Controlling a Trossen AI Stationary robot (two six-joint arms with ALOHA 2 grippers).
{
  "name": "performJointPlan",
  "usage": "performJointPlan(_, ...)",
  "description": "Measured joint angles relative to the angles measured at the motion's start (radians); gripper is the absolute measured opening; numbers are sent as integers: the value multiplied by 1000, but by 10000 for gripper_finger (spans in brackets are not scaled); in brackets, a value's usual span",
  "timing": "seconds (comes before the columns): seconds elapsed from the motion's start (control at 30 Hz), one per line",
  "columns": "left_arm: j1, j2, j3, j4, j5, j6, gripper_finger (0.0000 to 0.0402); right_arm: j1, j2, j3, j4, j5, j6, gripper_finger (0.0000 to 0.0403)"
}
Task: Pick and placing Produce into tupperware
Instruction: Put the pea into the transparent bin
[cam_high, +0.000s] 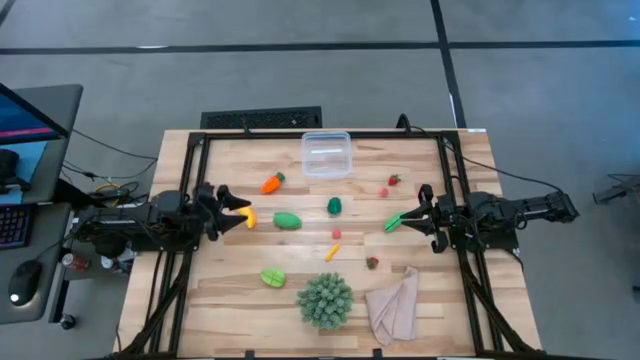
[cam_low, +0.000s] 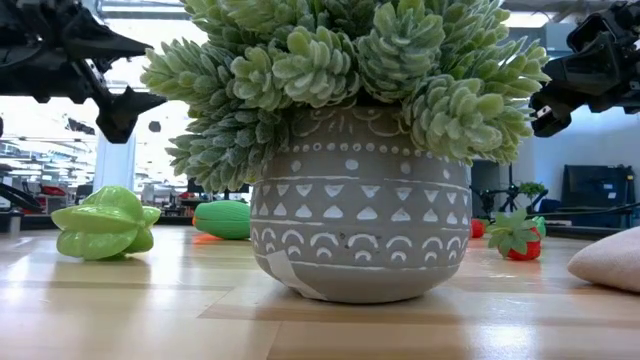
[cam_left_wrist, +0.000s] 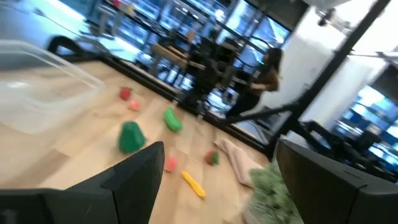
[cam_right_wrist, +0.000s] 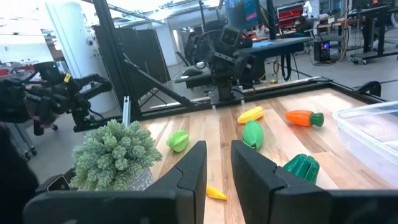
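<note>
The left claw (cam_high: 238, 205) is hovering over the left side of the worktop (cam_high: 230, 290) with its fingers spread wide and nothing between them; in the high view the yellow banana (cam_high: 249, 217) is lying right at its fingertips, though whether it is touching them cannot be told. Just beyond it the oval green piece (cam_high: 287, 220) is lying on the wood, and the orange carrot (cam_high: 271, 183) is sitting a little farther toward the back edge.

The right claw (cam_high: 418, 212) is hanging over the right side of the worktop with its fingers nearly closed, holding nothing. A light green pod (cam_high: 393, 222) is lying just beside its tip. Two small red berries (cam_high: 389, 186) are resting between that claw and the tupperware (cam_high: 327, 154), which is standing empty at the middle of the back edge.

Near the centre a dark green piece (cam_high: 334, 205) is sitting, with a small pink piece (cam_high: 336, 233) and a little yellow-orange piece (cam_high: 332, 252) nearer the front. Another red berry (cam_high: 372, 263) is lying close to the beige cloth (cam_high: 394, 305). The green star fruit (cam_high: 272, 277) is resting beside the spiky plant in its patterned pot (cam_high: 325, 298) at the front edge.
</note>
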Motion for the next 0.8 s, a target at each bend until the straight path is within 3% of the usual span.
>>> performJointPlan(0.23,0,0,0,13,-189,-160,300,0,0,-1,6,6,7,68)
performJointPlan(0.33,0,0,0,20,-265,-241,300,0,0,-1,52,9,104,68)
performJointPlan(0.5,0,0,0,22,-292,-412,300,-2,0,-1,206,14,360,68)
performJointPlan(0.57,1,0,0,24,-322,-403,300,-3,0,-1,250,13,419,68)
performJointPlan(0.8,2,0,0,32,-424,-452,300,-12,0,-1,299,66,435,68)
